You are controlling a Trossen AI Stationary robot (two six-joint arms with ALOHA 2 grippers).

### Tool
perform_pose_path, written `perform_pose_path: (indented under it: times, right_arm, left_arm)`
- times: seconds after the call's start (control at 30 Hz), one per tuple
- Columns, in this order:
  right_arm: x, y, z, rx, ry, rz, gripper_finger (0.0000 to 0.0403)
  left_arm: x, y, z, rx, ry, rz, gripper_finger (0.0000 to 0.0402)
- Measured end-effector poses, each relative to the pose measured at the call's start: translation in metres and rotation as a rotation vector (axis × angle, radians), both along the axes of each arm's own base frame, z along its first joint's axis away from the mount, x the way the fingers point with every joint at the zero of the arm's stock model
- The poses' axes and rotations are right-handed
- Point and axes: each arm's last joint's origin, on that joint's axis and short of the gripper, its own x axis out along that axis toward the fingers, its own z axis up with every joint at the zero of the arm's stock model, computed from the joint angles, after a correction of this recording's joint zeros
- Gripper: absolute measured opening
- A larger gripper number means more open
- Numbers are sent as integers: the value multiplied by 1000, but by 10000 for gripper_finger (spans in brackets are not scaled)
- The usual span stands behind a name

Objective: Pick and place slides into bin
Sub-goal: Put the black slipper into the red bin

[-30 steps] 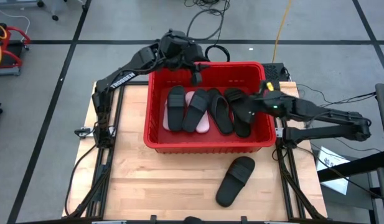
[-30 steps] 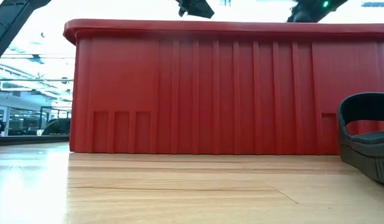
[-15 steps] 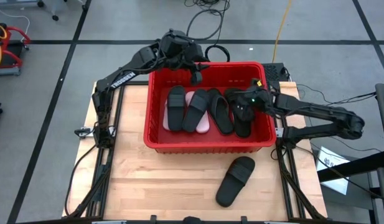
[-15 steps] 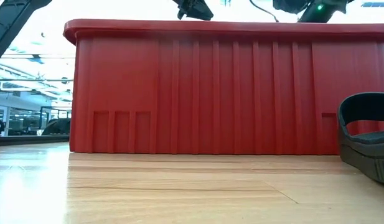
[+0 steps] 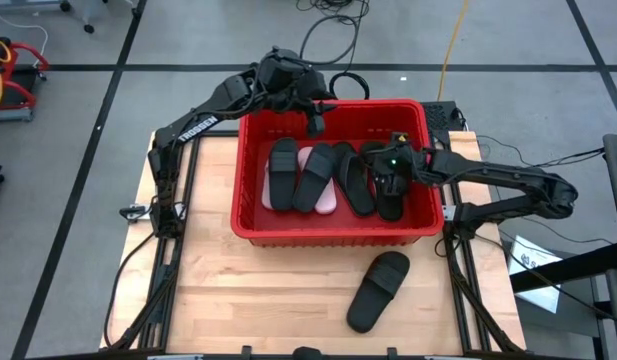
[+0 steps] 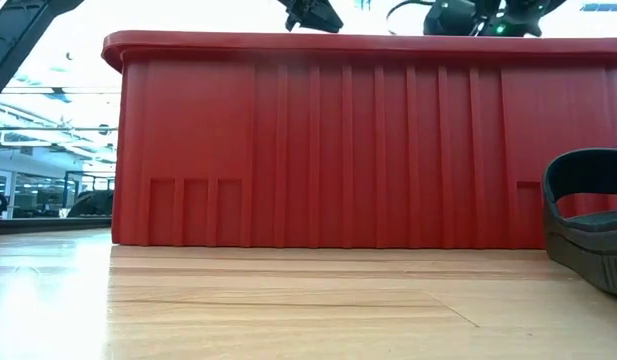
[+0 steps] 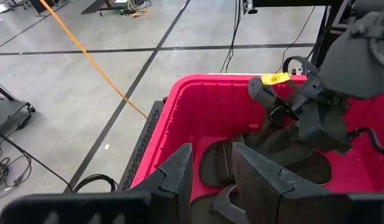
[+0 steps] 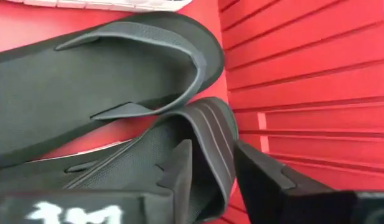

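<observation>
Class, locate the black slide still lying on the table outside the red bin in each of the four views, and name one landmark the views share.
High view: the loose black slide lies on the table in front of the bin's right half.
Low view: at the right edge.
Left wrist view: not in it.
Right wrist view: not in it.
Shared landmark: the red bin.
</observation>
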Motion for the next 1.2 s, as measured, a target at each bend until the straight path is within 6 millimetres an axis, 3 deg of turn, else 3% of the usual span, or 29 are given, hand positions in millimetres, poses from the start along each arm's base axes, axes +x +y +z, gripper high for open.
perform_pose_path:
  times: [0.17,0.53,1.03,1.2]
  right_arm:
    - [0,-8,-7,68,-31,-93,131]
    - [5,-28,-27,152,25,-114,119]
    - [12,-46,-40,49,122,-100,125]
    - [15,-48,-45,36,157,-63,98]
  left_arm:
    - [0,0,0,0,0,0,115]
    - [0,0,0,0,1,0,115]
    - [0,0,0,4,3,-3,115]
    - [0,0,0,4,3,-3,115]
